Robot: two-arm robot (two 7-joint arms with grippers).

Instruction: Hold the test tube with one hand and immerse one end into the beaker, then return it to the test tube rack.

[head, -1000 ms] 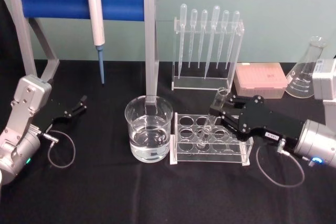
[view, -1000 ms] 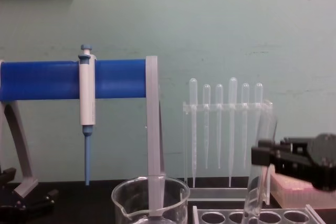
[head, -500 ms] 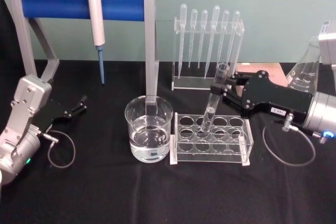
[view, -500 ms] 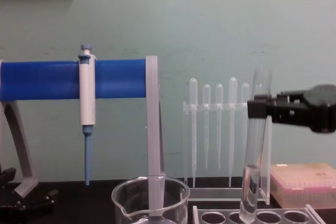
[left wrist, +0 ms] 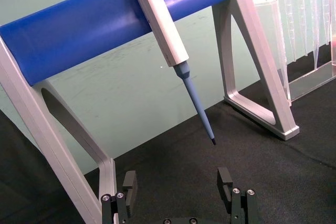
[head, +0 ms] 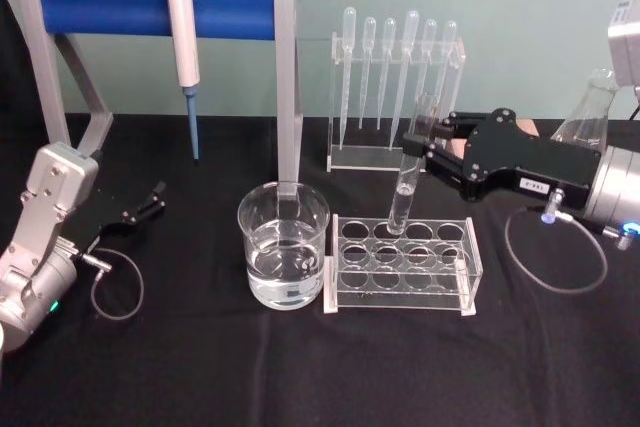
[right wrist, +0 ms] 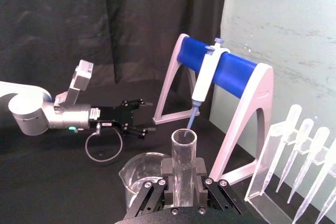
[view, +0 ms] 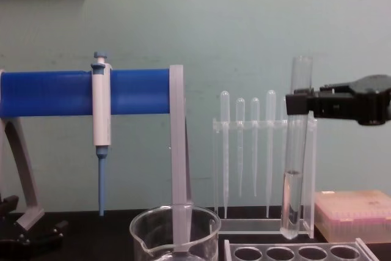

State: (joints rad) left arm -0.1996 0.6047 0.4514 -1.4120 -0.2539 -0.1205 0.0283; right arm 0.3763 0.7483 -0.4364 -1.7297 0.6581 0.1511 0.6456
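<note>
A bench (head: 200, 367) draped in matte black cloth stands before a pale green wall (view: 244, 22). On it, from the robot's left, are a grey-legged stand (head: 290, 77) whose blue cylindrical bar carries a hanging white pipette (head: 182, 37) with a blue tip, a wide clear glass beaker (head: 283, 257) with a pour spout, about a third full of clear liquid, and just beside it a clear acrylic tube rack (head: 400, 262) with two rows of round holes. Behind the rack, bulb-topped plastic pipettes (head: 395, 77) hang in a transparent holder. A conical glass flask (head: 590, 117) stands at the far right, with a pink tip box (view: 357, 212) just left of it. The right gripper (head: 425, 152), black and flat-bodied on a silver cylindrical wrist, reaches in level from the right above the rack. Its jaws are closed on the test tube (head: 410, 172), pressing it from both sides a little below the open rim. The tube is a long, clear cylinder, held nearly upright. Liquid fills its lower part, and its rounded bottom hangs just above the rack's back row, clear of the holes in the chest view. It is well apart from the beaker. The left gripper (head: 150, 199) rests low at the bench's left edge, pointing toward the stand, jaws spread wide and empty.
</note>
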